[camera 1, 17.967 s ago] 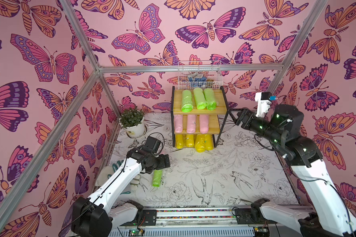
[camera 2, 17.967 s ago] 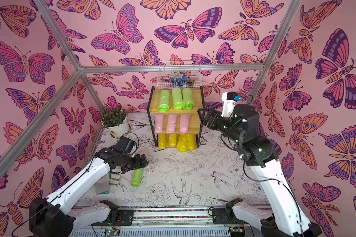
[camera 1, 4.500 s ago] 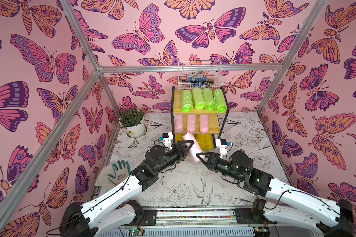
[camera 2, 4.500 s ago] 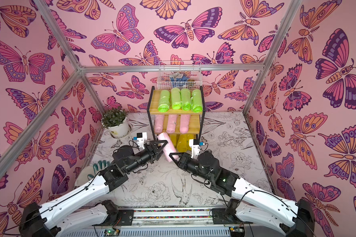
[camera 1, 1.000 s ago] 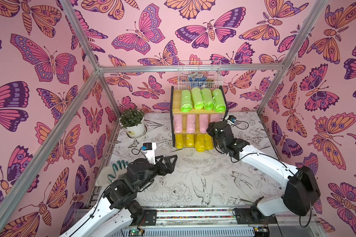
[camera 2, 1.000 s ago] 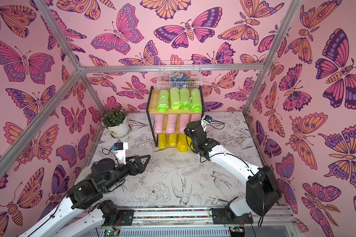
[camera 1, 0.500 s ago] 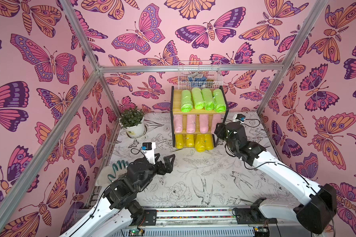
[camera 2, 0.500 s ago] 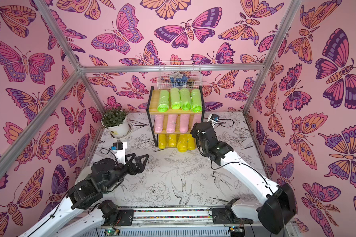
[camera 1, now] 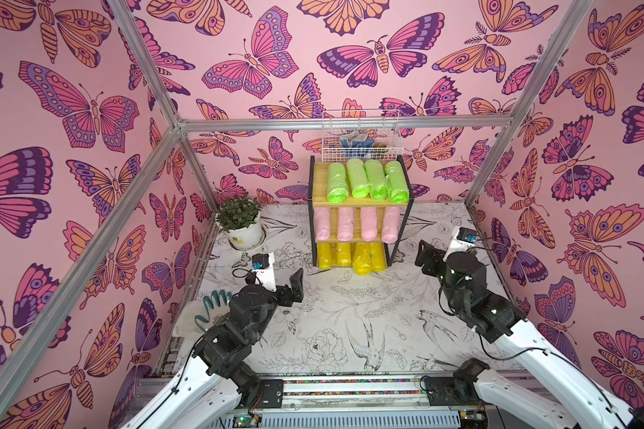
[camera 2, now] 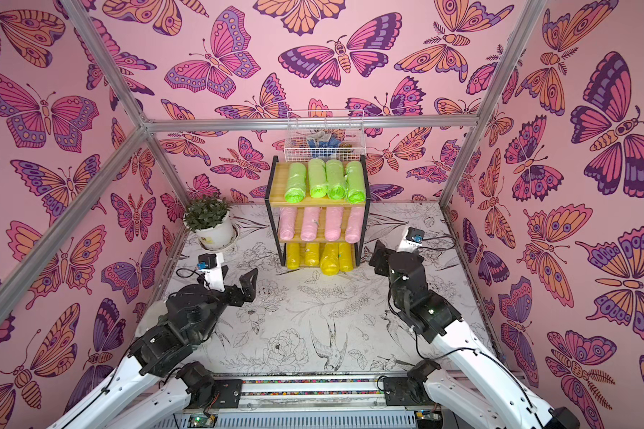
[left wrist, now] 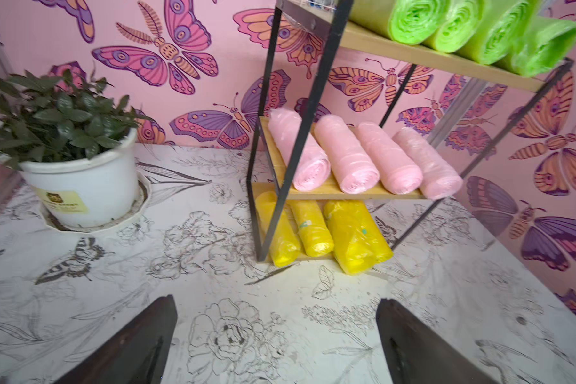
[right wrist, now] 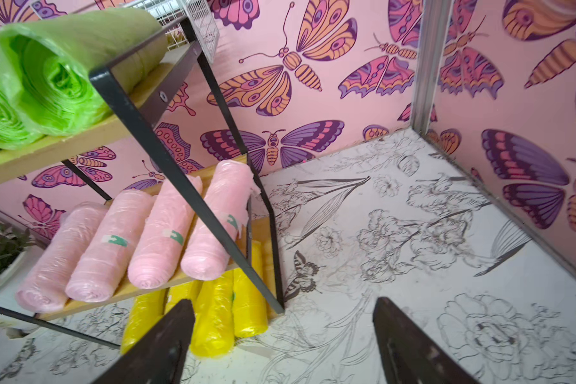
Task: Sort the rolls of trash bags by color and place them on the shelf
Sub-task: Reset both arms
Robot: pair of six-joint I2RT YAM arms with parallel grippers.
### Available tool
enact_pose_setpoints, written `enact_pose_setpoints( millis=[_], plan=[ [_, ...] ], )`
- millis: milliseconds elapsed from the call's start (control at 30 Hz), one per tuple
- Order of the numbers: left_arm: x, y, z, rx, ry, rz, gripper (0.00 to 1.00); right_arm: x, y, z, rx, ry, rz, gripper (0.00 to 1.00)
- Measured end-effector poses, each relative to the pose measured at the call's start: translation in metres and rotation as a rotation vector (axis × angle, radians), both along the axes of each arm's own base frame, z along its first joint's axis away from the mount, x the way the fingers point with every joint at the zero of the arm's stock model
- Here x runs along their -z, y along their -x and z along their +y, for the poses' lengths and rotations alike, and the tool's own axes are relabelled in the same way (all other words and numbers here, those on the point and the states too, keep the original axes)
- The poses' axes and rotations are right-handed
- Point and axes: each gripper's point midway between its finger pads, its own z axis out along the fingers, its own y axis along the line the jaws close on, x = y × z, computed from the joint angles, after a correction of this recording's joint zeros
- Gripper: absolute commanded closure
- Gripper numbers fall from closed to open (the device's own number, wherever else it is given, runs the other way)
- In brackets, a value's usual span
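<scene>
Lime green crinkly plastic rolls (camera 1: 367, 180) x4 on top tier of light-wood, black-framed shelf (camera 1: 319, 174). Pale pink rolls (camera 1: 356, 228) x4 mid tier, yellow rolls (camera 1: 352, 256) x4 bottom. Sort looks done.

Left end effector (left wrist: 275, 299) wide open, empty, over tabletop (camera 1: 350, 315). Right end effector (right wrist: 283, 301) wide open, empty, near shelf's right post.

Pull right arm back w/o clipping frame; one fat yellow roll juts fwd. White-potted plant (camera 1: 240, 226), white wire basket (camera 1: 361, 135) well clear.

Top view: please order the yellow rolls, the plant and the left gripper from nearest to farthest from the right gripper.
1. Yellow rolls, low in the shelf, beside the right gripper.
2. Left gripper, across the table.
3. Plant, back corner, left arm's side.
</scene>
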Motion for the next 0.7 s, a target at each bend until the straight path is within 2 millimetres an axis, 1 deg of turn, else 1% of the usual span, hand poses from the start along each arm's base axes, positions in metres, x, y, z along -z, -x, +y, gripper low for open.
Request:
enact_pose_setpoints(
  millis=[100,200,267,367,400,467,533,633,700],
  plan=[
    [0.006,-0.015,0.024,-0.092,-0.024,-0.025,0.01,-0.002,0.002,-0.013,0.019,0.088,-0.03,0.01],
    [0.018,-0.027,0.053,-0.2,-0.052,-0.018,0.0,0.005,0.001,-0.025,0.042,0.194,-0.025,0.01],
    [0.025,-0.035,0.076,-0.281,-0.075,-0.006,0.0,0.019,-0.002,-0.036,0.068,0.26,-0.003,0.01],
    [0.039,-0.044,0.104,-0.366,-0.11,0.018,0.01,0.046,-0.005,-0.057,0.121,0.319,0.055,0.01],
    [0.043,-0.045,0.109,-0.379,-0.117,0.022,0.0,0.054,-0.006,-0.062,0.135,0.324,0.07,0.01],
    [0.06,-0.049,0.118,-0.392,-0.139,0.037,0.0,0.069,-0.01,-0.074,0.162,0.325,0.095,0.01],
    [0.075,-0.05,0.125,-0.396,-0.15,0.045,0.0,0.081,-0.014,-0.079,0.172,0.317,0.1,0.01],
    [0.098,-0.051,0.136,-0.41,-0.138,0.066,0.0,0.101,-0.025,-0.076,0.15,0.31,0.11,0.01],
    [0.109,-0.054,0.142,-0.42,-0.128,0.085,0.01,0.116,-0.032,-0.072,0.13,0.324,0.132,0.01]
  ],
)
